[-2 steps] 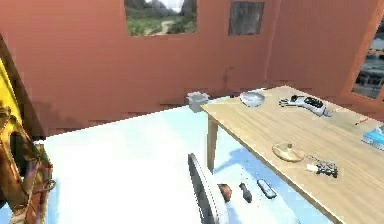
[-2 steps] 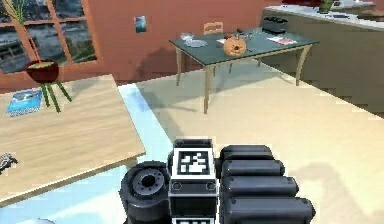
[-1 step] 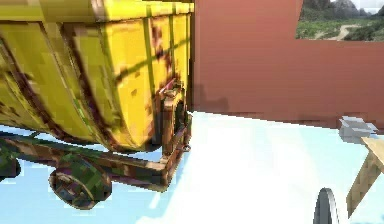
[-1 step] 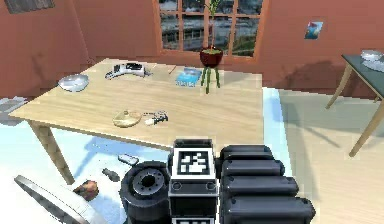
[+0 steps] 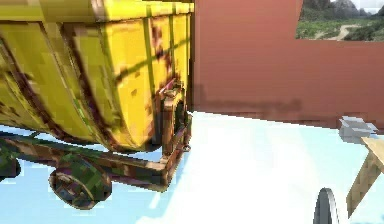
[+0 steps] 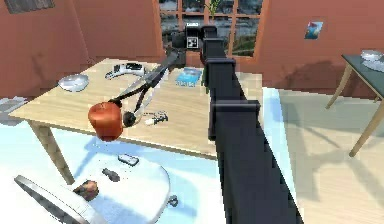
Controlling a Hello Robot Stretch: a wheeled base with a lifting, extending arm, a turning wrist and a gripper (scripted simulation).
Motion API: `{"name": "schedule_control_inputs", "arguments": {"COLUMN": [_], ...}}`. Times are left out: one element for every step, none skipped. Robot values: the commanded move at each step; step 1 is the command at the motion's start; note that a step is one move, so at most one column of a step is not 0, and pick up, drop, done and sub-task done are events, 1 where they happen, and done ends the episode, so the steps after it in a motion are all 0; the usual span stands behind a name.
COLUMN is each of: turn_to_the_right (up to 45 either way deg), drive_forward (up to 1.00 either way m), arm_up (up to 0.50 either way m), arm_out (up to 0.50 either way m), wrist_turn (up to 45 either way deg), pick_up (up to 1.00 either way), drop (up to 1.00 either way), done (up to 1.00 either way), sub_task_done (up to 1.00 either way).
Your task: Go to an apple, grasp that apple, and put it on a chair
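Note:
In the arm side view, a red apple (image 6: pixel 105 120) hangs at the end of the gripper's (image 6: pixel 122 108) thin fingers, in front of the wooden table's (image 6: pixel 70 115) near edge and clear of it, so the gripper holds the apple. The dark arm (image 6: pixel 232 120) rises from the bottom edge toward the window. Below the apple stands a white round seat (image 6: pixel 140 195) with a grey curved back (image 6: pixel 45 198). On the seat lie a small grey thing (image 6: pixel 128 158) and a small reddish thing (image 6: pixel 86 187).
The wooden table bears a bowl (image 6: pixel 72 82), a blue book (image 6: pixel 188 77) and small items (image 6: pixel 125 70). A dark table (image 6: pixel 365 68) stands at the arm side view's right. In the forward view, a rusty yellow cart (image 5: pixel 90 80) stands close at left, with a red wall (image 5: pixel 250 60) behind.

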Motion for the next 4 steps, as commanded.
{"name": "schedule_control_inputs", "arguments": {"turn_to_the_right": [0.0,0.0,0.0,0.0], "drive_forward": [0.0,0.0,0.0,0.0], "arm_up": [0.0,-0.38,-0.32,0.0], "arm_out": [0.0,0.0,0.0,0.0], "wrist_turn": [39.0,0.0,0.0,0.0], "pick_up": [0.0,0.0,0.0,0.0], "drop": [0.0,0.0,0.0,1.0], "done": [0.0,0.0,0.0,0.0], "sub_task_done": [0.0,0.0,0.0,0.0]}}
